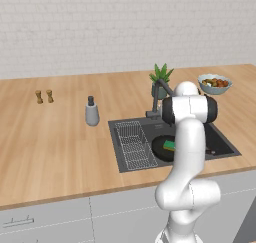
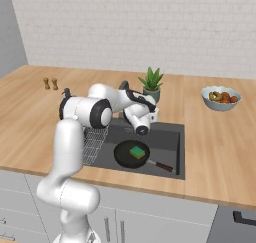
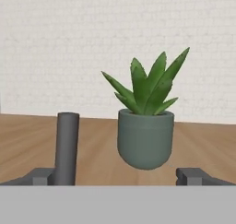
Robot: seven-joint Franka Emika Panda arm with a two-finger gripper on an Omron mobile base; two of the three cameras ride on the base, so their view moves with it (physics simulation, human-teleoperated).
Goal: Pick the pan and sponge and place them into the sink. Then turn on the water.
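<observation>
Item: pan (image 2: 131, 154) with sponge (image 2: 137, 151), both in sink (image 2: 165, 137).
You have only the faucet (image 3: 67, 147) left; gripper (image 3: 122, 177) jaws fully spread, empty.

**Surface and contents**

Wooden surface (image 1: 55, 142) against a white brick wall. Recessed sink (image 2: 170, 137) near the front edge. Behind it a potted plant (image 2: 151, 84); to its right a fruit bowl (image 2: 220, 98). Left: grey dispenser bottle (image 1: 91, 112), two small shakers (image 1: 44, 96) farther back.

black pan (image 2: 131, 155) – green sponge (image 2: 137, 151) – dark grey sink (image 2: 169, 137)
</observation>
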